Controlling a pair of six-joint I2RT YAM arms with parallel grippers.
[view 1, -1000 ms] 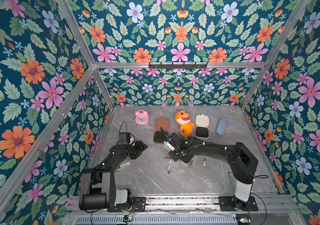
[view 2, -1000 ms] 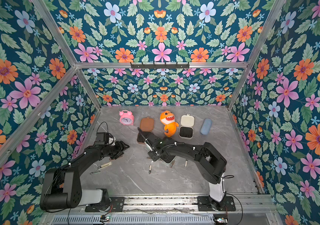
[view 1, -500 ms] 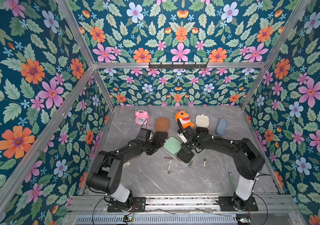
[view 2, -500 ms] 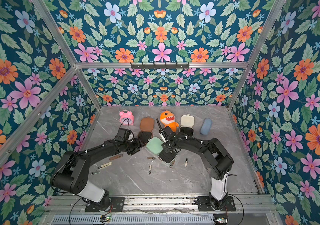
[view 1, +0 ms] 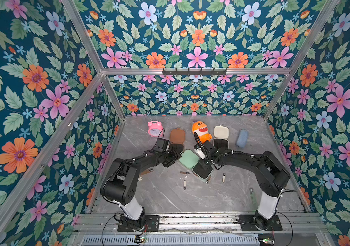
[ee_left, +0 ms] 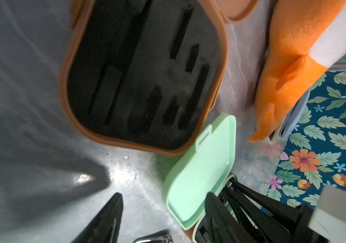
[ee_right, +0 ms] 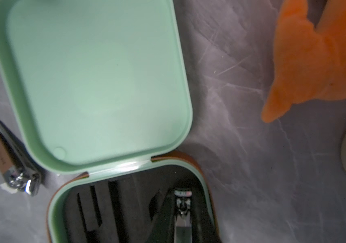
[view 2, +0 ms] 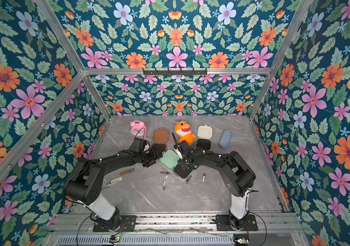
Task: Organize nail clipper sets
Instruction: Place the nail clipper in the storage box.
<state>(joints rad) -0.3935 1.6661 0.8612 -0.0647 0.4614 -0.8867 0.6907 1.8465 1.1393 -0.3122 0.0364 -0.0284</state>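
The mint green case lies open mid-table in both top views, lid [view 1: 189, 158] flat and black-insert base [view 1: 201, 171] nearer the front. My right gripper [ee_right: 182, 202] is down over that insert, shut on a small metal clipper [ee_right: 182, 226]. My left gripper [ee_left: 163, 195] is open, with one finger [ee_left: 216, 212] over the mint lid's [ee_left: 201, 168] edge and nothing held. Just beyond it sits the open brown case [ee_left: 142, 73] with empty slots. The open cream case [view 1: 221, 137] stands further back. Several loose clippers [view 1: 184, 184] lie on the table.
A pink alarm clock [view 1: 155, 128], an orange shark plush [view 1: 200, 132] and a blue-grey pouch [view 1: 241, 138] line the back. More metal tools lie at the left [view 2: 114, 181] and right [view 1: 252, 194]. Another clipper [ee_right: 10, 160] rests beside the mint lid.
My left arm has swung in from the left side to the brown and mint cases. The mint lid now lies flat open, and my right gripper has shifted over the case's base.
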